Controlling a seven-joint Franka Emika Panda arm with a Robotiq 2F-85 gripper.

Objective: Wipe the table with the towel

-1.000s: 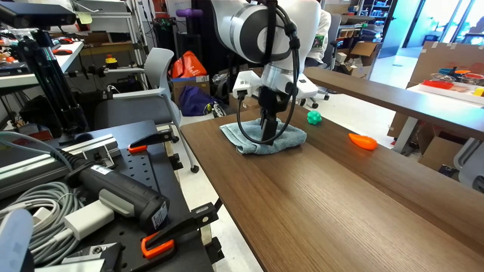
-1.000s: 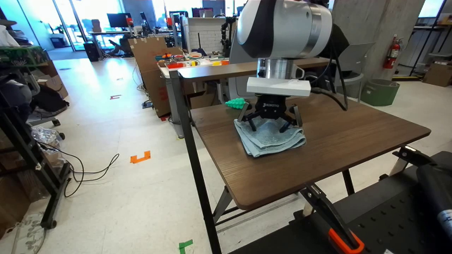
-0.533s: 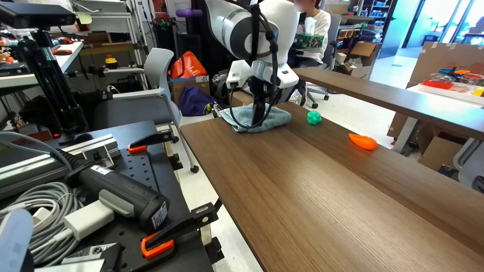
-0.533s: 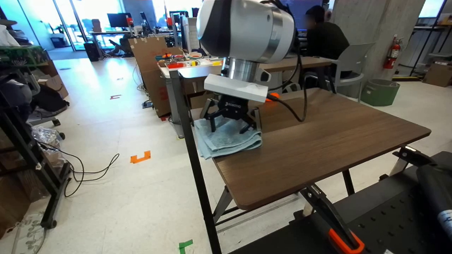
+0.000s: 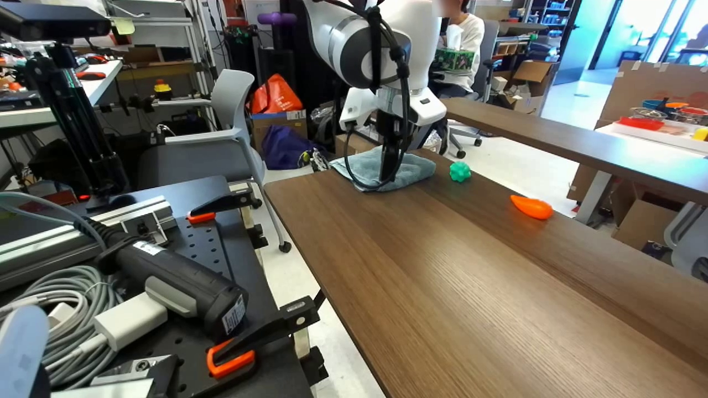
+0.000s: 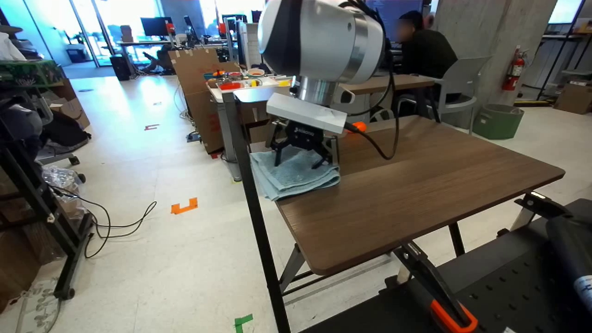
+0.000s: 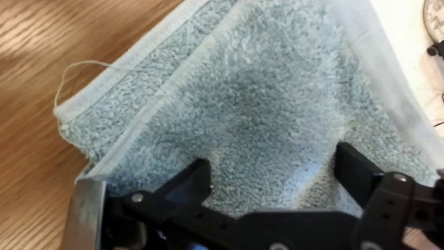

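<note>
The jaws stand wide apart, nothing clamped between them; in the wrist view their black fingertips (image 7: 355,172) press down on the top of a folded, pale blue-grey terry towel (image 7: 242,93). The towel lies in flat layers at one end of a long, dark brown wood-grain surface (image 6: 439,185), and one side of it overhangs the end edge, with pale floor (image 6: 152,259) visible beyond.

The step in hand looks to be wiping, the cloth moved by pressure rather than gripped. To do it well, hold the downward force even: enough that the cloth travels with the fingertips, not so much that it bunches. Sliding out beyond that edge would risk tipping the towel off, so the next stroke should come inward. A pale loose thread (image 7: 86,62) at one corner could snag, and the black looped cable (image 5: 407,105) hanging low by the cloth may drag. A lumpy green object (image 5: 459,171) near the towel and a smooth, tapered orange object (image 5: 531,207) further along call for steering around.

White lettering on the black housing (image 6: 303,135) above the jaws appears to read ROBOTIQ, though blurred. A white barcode label (image 5: 234,316) on the black handheld tool (image 5: 185,271) is too small to read.
</note>
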